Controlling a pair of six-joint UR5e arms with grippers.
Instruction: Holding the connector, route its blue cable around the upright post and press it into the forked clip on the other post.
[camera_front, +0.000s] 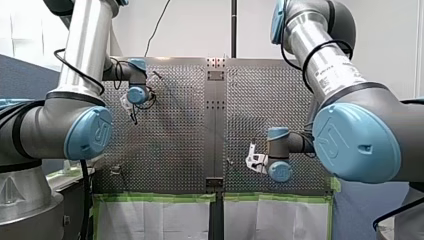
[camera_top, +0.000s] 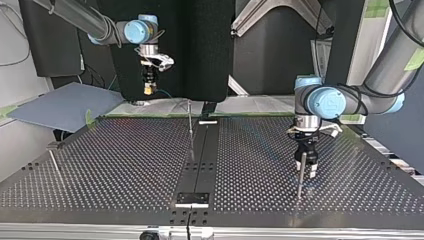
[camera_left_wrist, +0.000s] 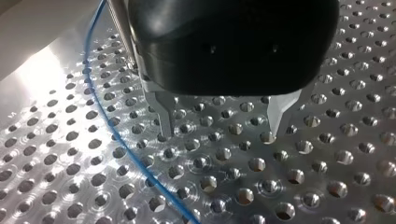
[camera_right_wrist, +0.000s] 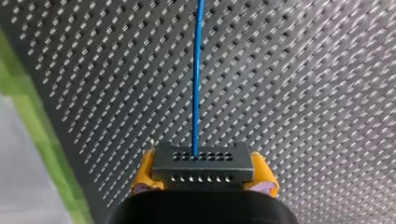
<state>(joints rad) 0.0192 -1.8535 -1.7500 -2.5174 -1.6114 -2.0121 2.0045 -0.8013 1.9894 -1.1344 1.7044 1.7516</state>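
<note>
R gripper (camera_right_wrist: 204, 173), yellow pads, clamped on black rectangular multi-hole connector (camera_right_wrist: 203, 161). Thin blue cable (camera_right_wrist: 196, 74) exits it straight ahead, 12 o'clock. L gripper (camera_left_wrist: 223, 119): metal fingers spread apart, low over perforated metal table (camera_left_wrist: 327, 163), cable passing beside it. Top view: L gripper at table's 4 o'clock, by thin upright metal post (camera_top: 299, 187).

The blue cable (camera_left_wrist: 87, 65) is cut off at both ends in the left wrist view.

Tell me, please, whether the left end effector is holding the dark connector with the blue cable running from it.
No: the right end effector holds the dark connector, with the blue cable running from it, as the right wrist view shows.
</note>
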